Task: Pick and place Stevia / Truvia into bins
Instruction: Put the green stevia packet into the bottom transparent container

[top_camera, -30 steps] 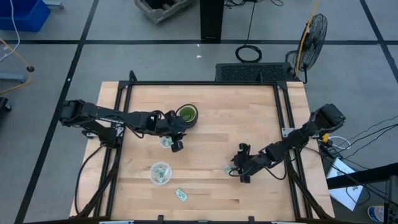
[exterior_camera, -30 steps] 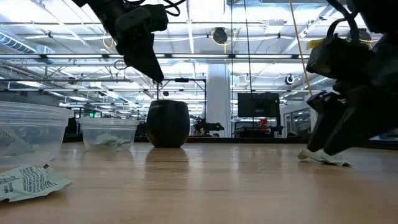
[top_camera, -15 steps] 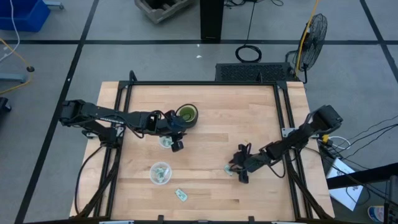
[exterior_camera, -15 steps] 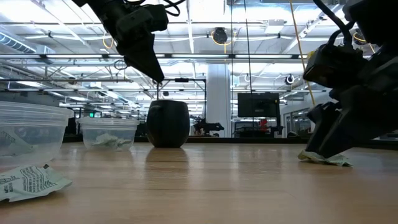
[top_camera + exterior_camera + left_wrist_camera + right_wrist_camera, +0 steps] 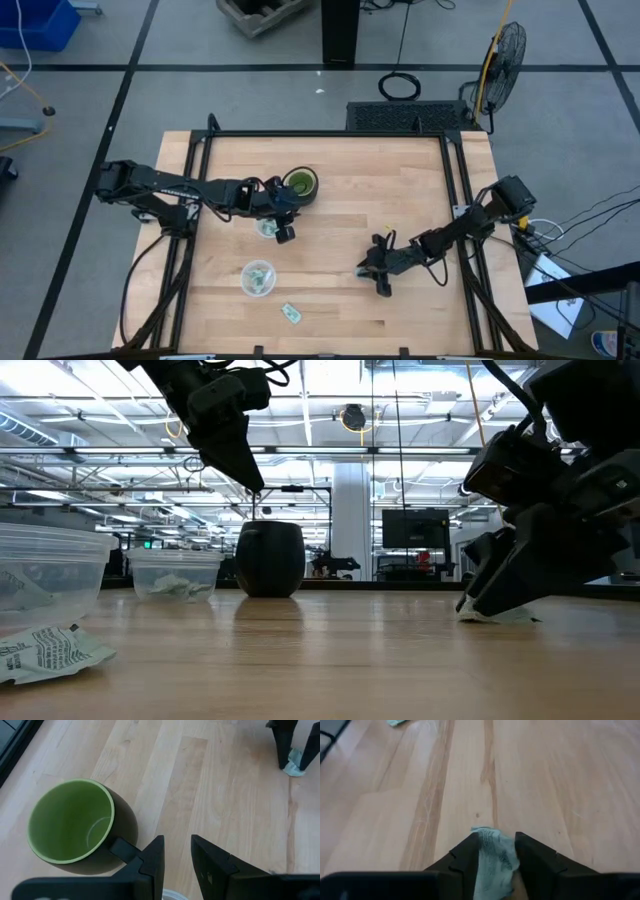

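Across the wooden bench (image 5: 330,210) both dark arms reach inward, the left arm from the left edge, the right arm from the right. Near the far middle stands the dark green mug (image 5: 299,184), and just beside it the left gripper (image 5: 284,234) hovers above one clear bin (image 5: 267,228) holding crumpled packets; its jaws stand slightly apart with nothing between them. A second bin (image 5: 258,278), nearer the front edge, also holds packets. The right gripper (image 5: 494,851) is down at the bench surface right of centre, its jaws still part open and closing around a pale green and white Stevia packet (image 5: 494,857), which is crumpled but not yet pinched, its free end sticking forward past the fingertips. One more packet (image 5: 291,313) lies flat near the front edge, its long axis running diagonally, well apart from both grippers.

These packets look light, thin and soft; the paper buckles rather than resisting, so a firm pinch across the short width near the centre seems safest. A loose edge grip could let it slide out.
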Controlling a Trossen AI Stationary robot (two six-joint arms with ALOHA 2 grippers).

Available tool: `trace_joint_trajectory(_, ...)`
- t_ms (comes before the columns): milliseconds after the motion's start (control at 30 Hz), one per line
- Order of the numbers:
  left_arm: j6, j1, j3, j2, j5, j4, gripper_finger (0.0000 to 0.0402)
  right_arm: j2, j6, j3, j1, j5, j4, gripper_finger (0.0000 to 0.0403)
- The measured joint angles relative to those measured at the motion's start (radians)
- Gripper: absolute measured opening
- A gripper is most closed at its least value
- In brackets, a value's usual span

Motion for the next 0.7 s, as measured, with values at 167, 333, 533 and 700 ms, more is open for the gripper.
trace_joint_trajectory(167,0.0,0.0,0.0,0.0,0.0,-0.001,0.0102,-0.024,-0.044,-0.001,0.0,0.013,-0.01,0.0071)
trace_joint_trajectory(333,0.0,0.0,0.0,0.0,0.0,-0.001,0.0102,-0.026,-0.06,-0.001,-0.015,0.015,-0.007,0.0025)
trace_joint_trajectory(533,-0.001,0.0,0.0,0.0,0.0,0.004,0.0102,-0.027,-0.113,-0.004,-0.038,-0.001,0.069,0.0006)
trace_joint_trajectory(700,-0.001,0.0,0.0,0.0,0.0,0.048,0.0102,-0.043,-0.21,0.002,-0.088,0.006,0.156,0.0008)
